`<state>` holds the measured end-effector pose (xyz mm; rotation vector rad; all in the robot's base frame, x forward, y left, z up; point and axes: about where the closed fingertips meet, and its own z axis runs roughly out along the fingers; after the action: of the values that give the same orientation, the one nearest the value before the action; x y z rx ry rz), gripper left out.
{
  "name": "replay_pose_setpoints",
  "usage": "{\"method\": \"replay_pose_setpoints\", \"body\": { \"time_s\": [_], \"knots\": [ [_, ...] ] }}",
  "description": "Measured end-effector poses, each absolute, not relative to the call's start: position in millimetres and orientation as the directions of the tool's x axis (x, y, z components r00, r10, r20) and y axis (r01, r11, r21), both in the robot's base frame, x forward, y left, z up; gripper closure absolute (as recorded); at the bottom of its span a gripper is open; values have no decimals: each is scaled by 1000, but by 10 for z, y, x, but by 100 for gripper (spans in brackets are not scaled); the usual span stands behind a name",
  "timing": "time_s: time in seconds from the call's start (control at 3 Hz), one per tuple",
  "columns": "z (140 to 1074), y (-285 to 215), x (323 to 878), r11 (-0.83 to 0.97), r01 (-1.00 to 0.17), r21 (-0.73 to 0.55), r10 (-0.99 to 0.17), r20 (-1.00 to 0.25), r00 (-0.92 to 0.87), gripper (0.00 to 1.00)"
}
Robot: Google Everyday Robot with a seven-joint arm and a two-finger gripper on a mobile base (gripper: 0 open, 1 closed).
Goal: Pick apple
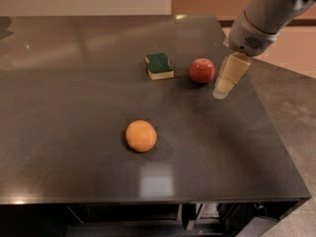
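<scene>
The small red apple [202, 70] sits on the dark table [74, 112], toward the back right. My gripper [223, 89] hangs from the arm at the upper right, with its pale fingers pointing down just to the right of the apple and a little nearer the front. It holds nothing and does not touch the apple.
A green-and-yellow sponge [159, 65] lies just left of the apple. An orange round fruit [141, 136] sits nearer the front, in the middle. The table's right edge [276, 127] runs close behind the gripper, with floor beyond it.
</scene>
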<state>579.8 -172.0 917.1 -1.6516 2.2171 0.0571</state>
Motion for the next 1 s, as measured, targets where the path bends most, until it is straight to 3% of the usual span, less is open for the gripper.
{"method": "replay_pose_setpoints", "body": {
  "time_s": [1.0],
  "knots": [
    [8678, -1469, 6422, 359, -926, -117, -897, -317, -308, 0]
  ]
}}
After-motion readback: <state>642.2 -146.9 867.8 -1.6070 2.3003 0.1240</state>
